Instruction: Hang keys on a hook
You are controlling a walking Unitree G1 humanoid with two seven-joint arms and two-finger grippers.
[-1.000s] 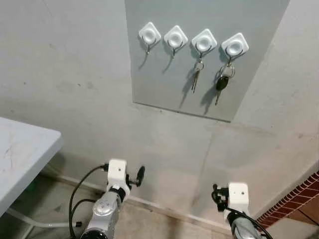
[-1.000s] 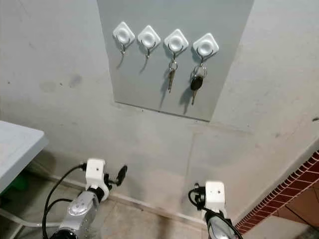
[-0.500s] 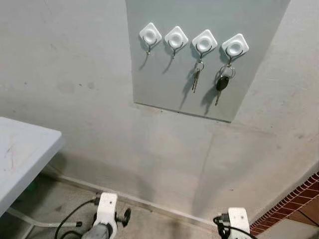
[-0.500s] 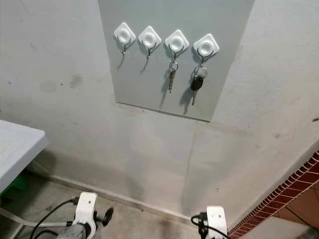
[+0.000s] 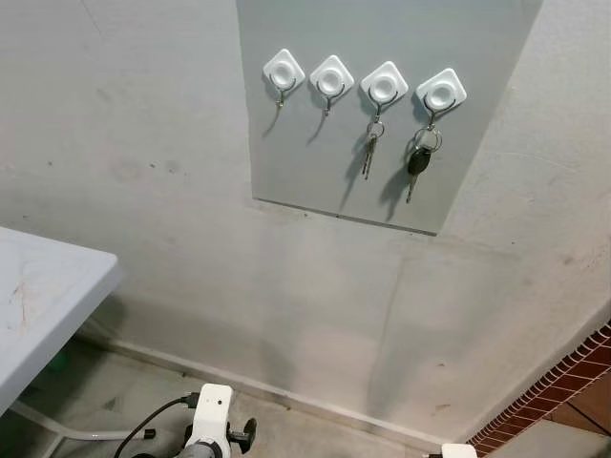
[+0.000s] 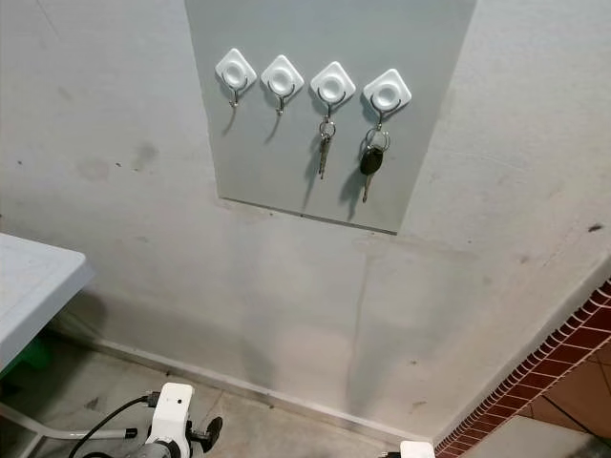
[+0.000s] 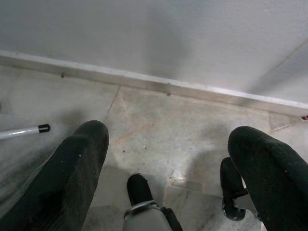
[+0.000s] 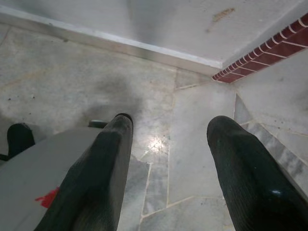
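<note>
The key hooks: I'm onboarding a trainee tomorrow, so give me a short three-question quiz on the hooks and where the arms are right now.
1. True or false: all four white hooks on the grey panel hold keys.
2. Which hook holds the black-headed key? A) far left B) second from left C) far right
3. Fill in: both tools hang low with fingers apart, aimed at the ____.

Key:
1. False. The two left hooks are bare; the silver keys hang on the third.
2. C
3. Floor. Left tool and right tool hold nothing.
</note>
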